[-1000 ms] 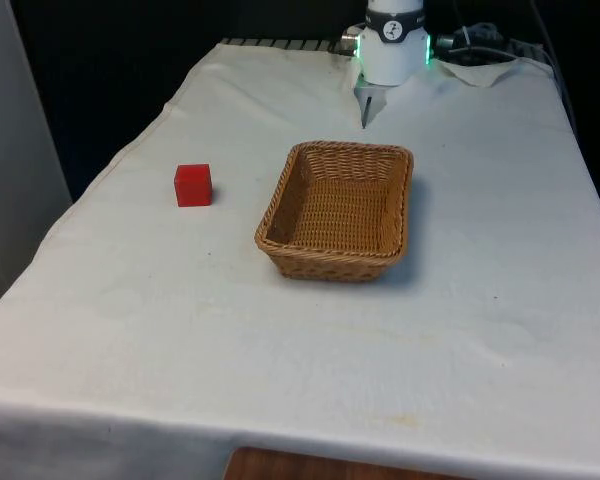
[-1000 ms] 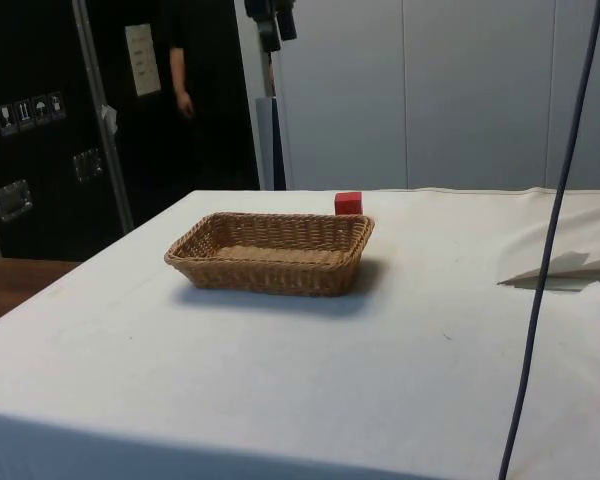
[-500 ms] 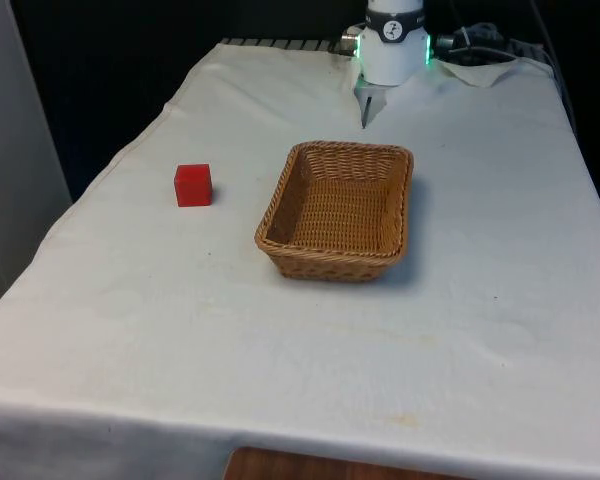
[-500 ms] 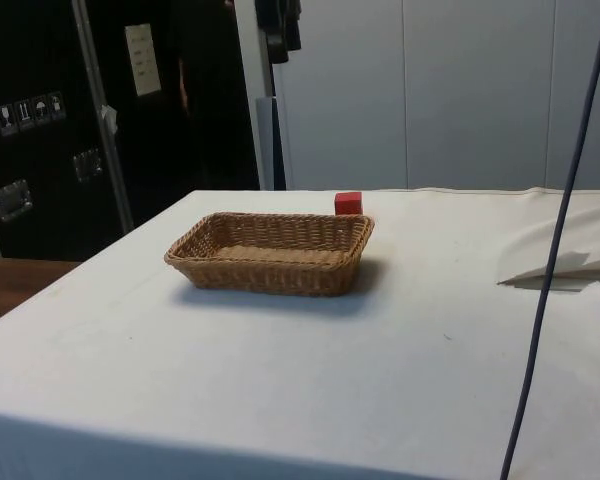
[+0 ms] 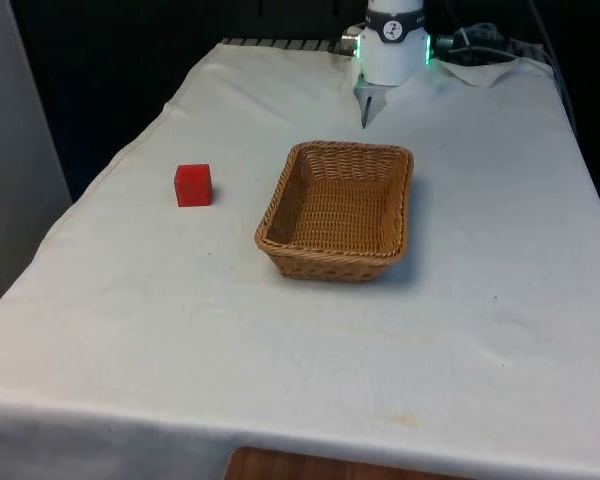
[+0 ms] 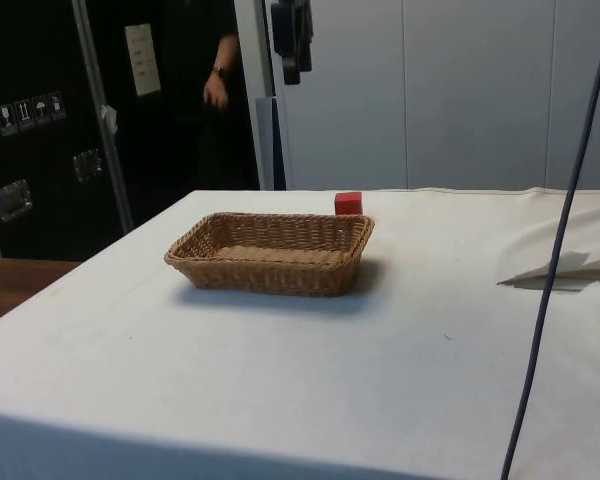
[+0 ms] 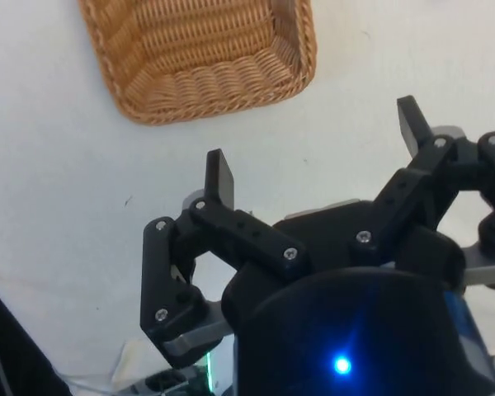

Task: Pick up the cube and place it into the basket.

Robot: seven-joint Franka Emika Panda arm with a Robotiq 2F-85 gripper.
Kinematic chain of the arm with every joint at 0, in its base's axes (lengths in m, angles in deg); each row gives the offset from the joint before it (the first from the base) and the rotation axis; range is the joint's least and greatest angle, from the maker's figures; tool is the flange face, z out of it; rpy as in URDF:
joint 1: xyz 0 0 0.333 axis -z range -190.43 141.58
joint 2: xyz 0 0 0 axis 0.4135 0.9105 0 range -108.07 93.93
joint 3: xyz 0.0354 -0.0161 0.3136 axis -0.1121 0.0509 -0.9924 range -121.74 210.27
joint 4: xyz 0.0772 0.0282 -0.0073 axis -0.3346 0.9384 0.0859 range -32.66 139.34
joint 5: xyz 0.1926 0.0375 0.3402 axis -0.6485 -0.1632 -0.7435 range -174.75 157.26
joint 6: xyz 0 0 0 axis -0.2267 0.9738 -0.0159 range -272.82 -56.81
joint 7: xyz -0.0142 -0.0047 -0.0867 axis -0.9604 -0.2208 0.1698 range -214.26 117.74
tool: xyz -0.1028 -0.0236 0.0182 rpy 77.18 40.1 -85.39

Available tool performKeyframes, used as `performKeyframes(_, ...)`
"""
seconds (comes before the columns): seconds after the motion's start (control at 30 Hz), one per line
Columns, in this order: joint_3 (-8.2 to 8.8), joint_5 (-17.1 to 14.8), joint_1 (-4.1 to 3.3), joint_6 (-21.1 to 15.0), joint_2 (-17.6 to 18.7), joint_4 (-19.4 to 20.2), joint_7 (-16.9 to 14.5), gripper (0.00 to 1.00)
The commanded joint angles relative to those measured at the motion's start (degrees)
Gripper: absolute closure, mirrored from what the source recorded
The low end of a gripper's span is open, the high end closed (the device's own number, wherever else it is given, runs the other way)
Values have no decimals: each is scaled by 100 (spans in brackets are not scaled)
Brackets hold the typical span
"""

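- White cloth covers your surface; dark cabinets stand behind it in the side view, and a person's hand shows in front of them.
- Your gripper hangs high above the surface, well clear of everything on it. In the side view the gripper sits near the top edge, above the far end of the surface.
- From the wrist view, the gripper looks down on bare cloth just beside one short end of the basket.
- Your fingers stand wide apart, with nothing between them.
- In the front view only the arm's white base is visible, at the far end of the surface.
- Your cube is red and sits flat on the cloth at the front view's left, well apart from the basket and from the gripper. It has no long axis; one face looks roughly toward the front camera, turned slightly.
- In the side view the cube peeks over the far rim of the basket.
- Your basket is wicker and rectangular, and nothing lies in it. Its long axis runs from the near end of the surface toward the robot, tilted a little to the front view's right at the far end.
- A dark cable hangs down at the right of the side view.
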Motion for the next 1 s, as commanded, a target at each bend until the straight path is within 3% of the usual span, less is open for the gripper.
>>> performKeyframes(0.0,34,0,0,-57,0,40,-29,0)
performKeyframes(0.1,183,-52,23,-372,-6,229,-201,0)
performKeyframes(0.23,321,-40,34,-579,11,361,-321,0)
performKeyframes(0.27,286,-6,11,-470,11,315,-252,0)
performKeyframes(0.53,607,-46,40,-980,80,573,-567,0)
performKeyframes(0.63,647,-6,34,-980,97,584,-567,0)
performKeyframes(0.67,705,-57,52,-1175,143,659,-665,0)
performKeyframes(0.93,842,-86,63,-1604,269,825,-785,0)
performKeyframes(0.97,842,-17,57,-1513,275,785,-722,0)
